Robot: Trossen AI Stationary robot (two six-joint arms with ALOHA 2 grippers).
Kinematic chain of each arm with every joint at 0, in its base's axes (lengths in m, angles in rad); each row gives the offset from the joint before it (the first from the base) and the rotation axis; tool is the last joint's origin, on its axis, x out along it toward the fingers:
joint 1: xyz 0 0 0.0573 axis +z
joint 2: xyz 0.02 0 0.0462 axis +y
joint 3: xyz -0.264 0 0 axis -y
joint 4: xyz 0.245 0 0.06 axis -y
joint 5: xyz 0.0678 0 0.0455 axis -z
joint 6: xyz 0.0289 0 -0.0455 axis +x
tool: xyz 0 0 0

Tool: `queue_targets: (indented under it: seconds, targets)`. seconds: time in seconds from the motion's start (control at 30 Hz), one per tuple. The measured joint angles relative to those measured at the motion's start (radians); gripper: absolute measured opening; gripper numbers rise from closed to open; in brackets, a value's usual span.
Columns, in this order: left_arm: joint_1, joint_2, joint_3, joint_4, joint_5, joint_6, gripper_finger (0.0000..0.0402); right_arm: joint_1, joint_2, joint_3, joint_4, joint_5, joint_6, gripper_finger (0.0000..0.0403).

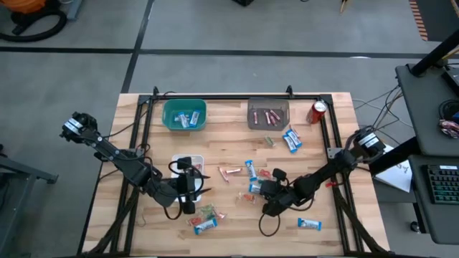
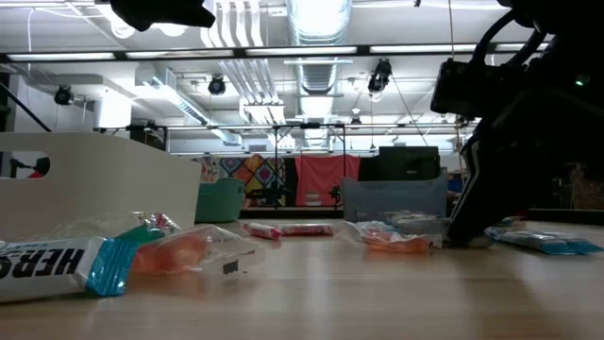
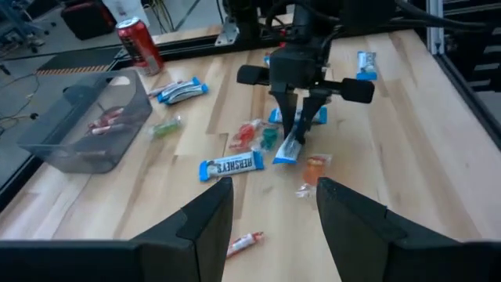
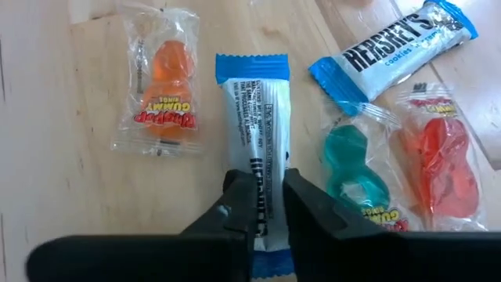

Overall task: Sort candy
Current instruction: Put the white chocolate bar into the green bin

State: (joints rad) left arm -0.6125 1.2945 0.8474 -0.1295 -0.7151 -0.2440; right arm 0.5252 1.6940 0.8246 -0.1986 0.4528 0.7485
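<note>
1. Right gripper (image 4: 261,205): its two dark fingers are pressed against the sides of a blue-and-white mini bar (image 4: 255,125), near one end of the wrapper; the bar is judged gripped; it lies at mid-table among the loose sweets.
2. Beside that bar an orange gummy packet (image 4: 160,82) is seen on one side, a teal gummy (image 4: 354,168) and a red gummy (image 4: 438,160) on the other; a second Hershey's bar (image 4: 395,47) lies just past them.
3. Handling, as judged: the bar is light, its film wrapper slick and crinkly, the filling stiff but breakable; a hold across the narrow width near the middle would be steadier than one by the crimped end, where it may swing or slip.
4. Left gripper (image 3: 270,215) is held with its fingers apart, empty, over the table's left part, facing the scatter.
5. Farther out: a teal bin (image 1: 184,115) with blue-and-white bars in it and a grey bin (image 1: 268,113) with pink sticks in it stand at the far edge; a red soda can (image 1: 318,111) stands beside the grey bin.
</note>
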Motion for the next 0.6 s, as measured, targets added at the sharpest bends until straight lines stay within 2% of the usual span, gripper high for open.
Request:
queue_targets:
  seconds: [0.1, 0.2, 0.33, 0.43, 0.6]
  targets:
    - [0.001, 0.000, 0.000, 0.031, -0.009, 0.000, 0.0168, -0.001, -0.026, -0.002, -0.010, -0.014, -0.013, 0.0029]
    - [0.002, 0.000, 0.001, 0.066, -0.059, -0.005, 0.0168, -0.001, -0.061, -0.006, -0.021, -0.023, -0.037, 0.0026]
    - [0.004, 0.000, 0.001, 0.084, -0.102, -0.026, 0.0168, -0.002, -0.120, -0.004, -0.008, 0.007, -0.064, 0.0025]
    - [0.015, 0.000, 0.001, 0.115, -0.108, -0.054, 0.0168, -0.002, -0.148, -0.005, -0.007, 0.055, -0.096, 0.0025]
    - [0.042, 0.007, -0.037, 0.256, -0.105, -0.051, 0.0168, -0.002, -0.192, -0.005, 0.055, 0.221, -0.203, 0.0025]
